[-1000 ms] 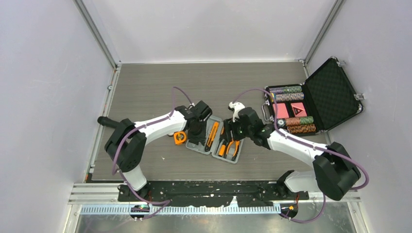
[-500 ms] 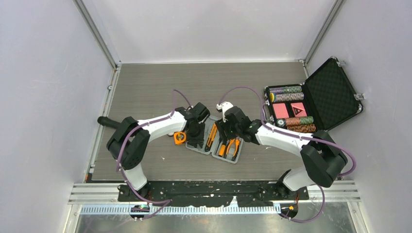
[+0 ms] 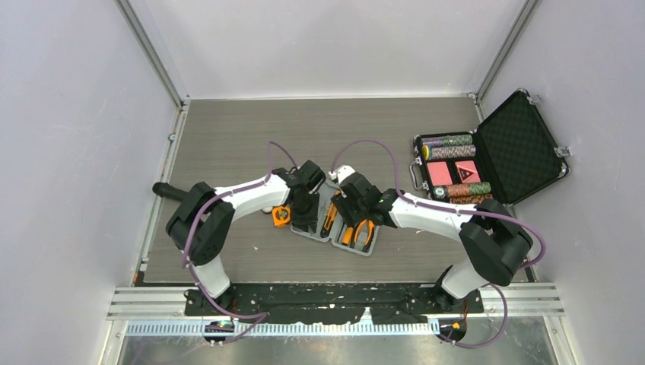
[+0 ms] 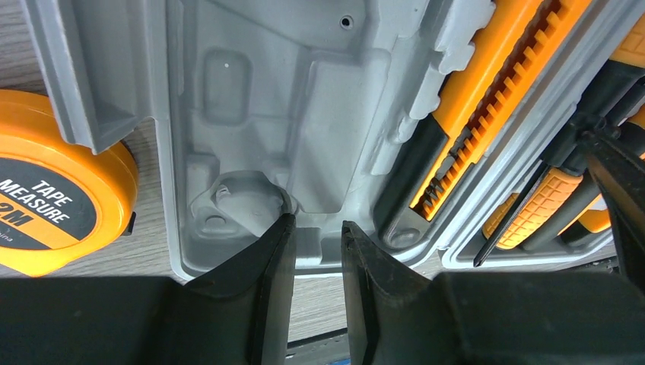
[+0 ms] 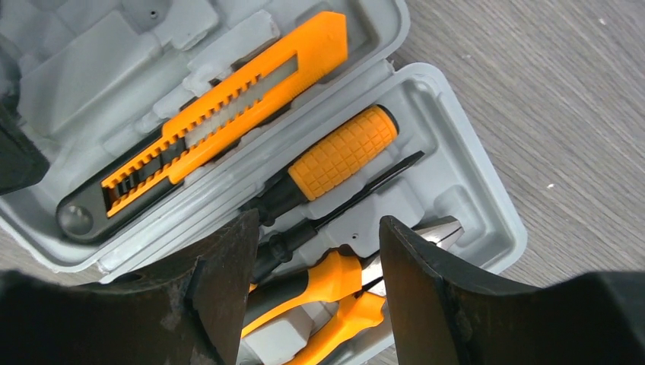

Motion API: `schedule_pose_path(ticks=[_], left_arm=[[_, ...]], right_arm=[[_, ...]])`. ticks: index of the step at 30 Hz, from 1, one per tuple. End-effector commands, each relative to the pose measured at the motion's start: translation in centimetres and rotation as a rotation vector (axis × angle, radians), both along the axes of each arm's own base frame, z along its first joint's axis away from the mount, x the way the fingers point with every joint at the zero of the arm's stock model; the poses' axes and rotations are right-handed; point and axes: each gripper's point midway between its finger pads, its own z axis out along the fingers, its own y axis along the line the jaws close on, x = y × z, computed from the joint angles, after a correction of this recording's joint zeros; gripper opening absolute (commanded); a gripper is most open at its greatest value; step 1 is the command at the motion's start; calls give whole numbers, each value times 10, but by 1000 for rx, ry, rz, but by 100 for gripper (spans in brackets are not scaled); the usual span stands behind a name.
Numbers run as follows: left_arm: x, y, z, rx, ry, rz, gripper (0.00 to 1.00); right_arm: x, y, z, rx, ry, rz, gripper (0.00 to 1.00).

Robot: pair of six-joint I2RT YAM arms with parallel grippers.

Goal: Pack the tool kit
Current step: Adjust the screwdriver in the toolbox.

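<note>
A small grey plastic tool kit case [image 5: 464, 190] lies open and flat near the middle of a dark wood-grain table [image 3: 228, 137], with both robot arms reaching in over it from the near edge. The left half of the case holds an orange and black utility knife [image 5: 228, 110], seated lengthwise in its moulded slot. The right half holds a screwdriver [image 5: 342, 152] with a knurled orange handle, a thinner black-shafted tool beside it, and orange-handled pliers [image 5: 327, 277] nearest the robot. An orange and black tape measure [image 4: 53, 190] sits on the table outside the case, just beside its left edge. The left gripper [image 4: 316, 226] is low over the near rim of the left half, next to a round moulded recess [image 4: 243, 201]. Its two black fingers stand close together with only a narrow gap, and it cannot be told whether they pinch the rim. The right gripper [image 5: 319, 220] hangs over the right half with its fingers spread wide apart, the screwdriver shaft and the pliers handles showing between them and nothing held. Well apart, at the far right of the table, a larger black foam-lined case [image 3: 517, 144] stands open with rows of poker chips [image 3: 449, 141].
</note>
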Motion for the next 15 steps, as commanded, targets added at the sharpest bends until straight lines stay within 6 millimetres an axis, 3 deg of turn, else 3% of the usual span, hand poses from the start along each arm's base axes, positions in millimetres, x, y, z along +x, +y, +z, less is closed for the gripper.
schedule_pose_path(ticks=[1,9,15], left_arm=[[1,-1,0,-26,-13,-3,30],[1,1,0,-32,-14,-1,30],[1,1,2,-35,-18,-1,30]], right_arm=[[15,-6,9,-42,-65,-64,64],[28,-11,11,-75,-113,-119,64],[23,2,17,-15,-82,-78,63]])
